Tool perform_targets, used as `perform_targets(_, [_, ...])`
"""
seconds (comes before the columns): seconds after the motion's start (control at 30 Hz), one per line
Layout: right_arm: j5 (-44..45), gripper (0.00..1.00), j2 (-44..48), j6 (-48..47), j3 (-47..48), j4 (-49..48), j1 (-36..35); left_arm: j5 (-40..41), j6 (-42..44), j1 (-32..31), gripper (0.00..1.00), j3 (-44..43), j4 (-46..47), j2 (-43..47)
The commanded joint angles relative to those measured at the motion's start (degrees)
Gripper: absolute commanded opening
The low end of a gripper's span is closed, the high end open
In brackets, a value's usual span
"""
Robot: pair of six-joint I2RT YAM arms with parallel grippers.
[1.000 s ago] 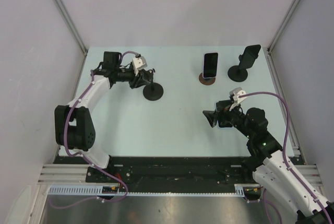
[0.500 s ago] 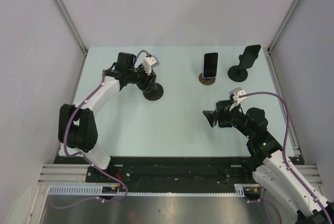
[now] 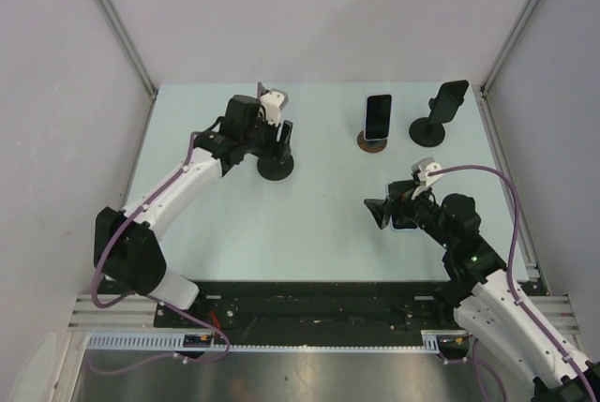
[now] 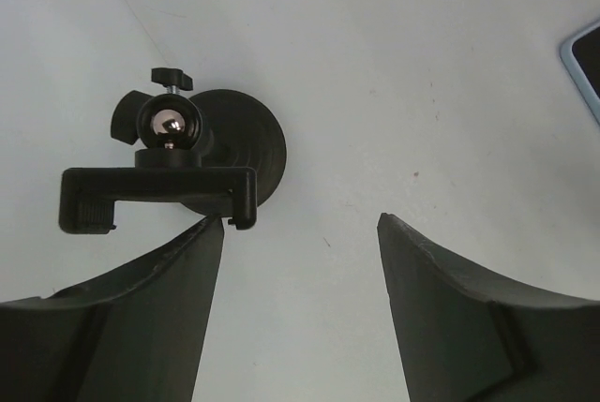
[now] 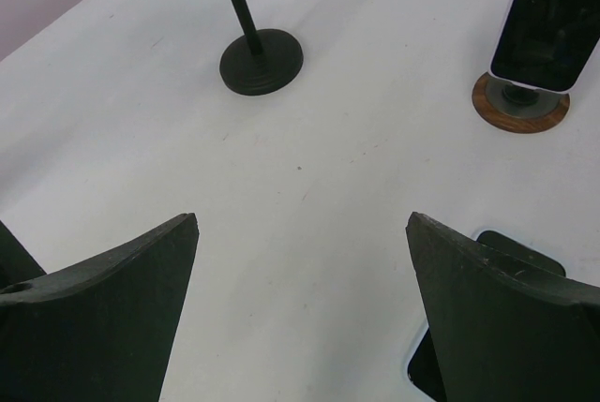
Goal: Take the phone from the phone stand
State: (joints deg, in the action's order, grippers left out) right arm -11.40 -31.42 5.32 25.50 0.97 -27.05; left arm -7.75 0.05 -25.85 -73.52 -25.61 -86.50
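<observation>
Two robot arms worked over a pale table (image 3: 319, 205) carrying three stands and one upright phone. The left arm (image 3: 178, 182) stretched far forward with its elbow bent, holding the left gripper (image 3: 279, 138) to the left of the wooden-based phone stand (image 3: 372, 143). That gripper hovered with its jaws spread wide and nothing between them, over a black stand (image 3: 275, 168) whose clamp (image 4: 159, 198) sat empty; one finger (image 4: 141, 322) showed just beside the clamp's end. The right arm (image 3: 469, 252) sat folded nearer the camera than the wooden-based phone stand and to its right. The right gripper (image 3: 379, 213) pointed leftward, jaws also apart and holding nothing. A dark, pale-edged flat object (image 5: 511, 252) lay on the table beside the right gripper; what it was could not be told. A second black stand (image 3: 431, 127) rose to the right of the wooden-based one. The phone (image 3: 378, 116), pale-framed with a dark, unlit screen, stood upright on the round wooden base, untouched and well apart from both grippers.
</observation>
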Motion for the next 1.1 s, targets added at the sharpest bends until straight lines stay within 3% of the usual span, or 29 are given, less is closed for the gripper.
perform_targets(0.0, [0.85, 0.98, 1.18, -0.14, 0.08, -2.38, -0.29, 11.08, -8.49, -1.4, 0.72, -2.77, 1.0, 2.48])
perform_targets(0.67, [1.55, 0.98, 2.33, 0.04, 0.08, -1.76, -0.55, 13.46, -8.23, -2.19, 0.48, -4.97, 1.08, -3.49])
perform_targets(0.77, [1.64, 0.98, 2.24, -0.05, 0.08, -1.68, -0.55, 14.51, -8.05, -2.28, 0.41, -5.32, 1.08, -3.76])
perform_targets(0.87, [1.73, 0.98, 2.33, 0.04, 0.08, -1.68, -0.64, 16.53, -7.35, -2.28, 0.28, -5.5, 1.08, -3.42])
perform_targets(1.0, [1.64, 0.98, 2.41, -0.13, -0.01, -1.76, -0.72, 21.27, -4.63, -1.84, 0.0, -5.94, 1.0, -2.19])
perform_targets(1.07, [1.56, 0.98, 2.59, -0.14, 0.08, -1.76, -0.64, 23.21, -3.05, -0.88, 0.0, -6.11, 1.0, -1.04])
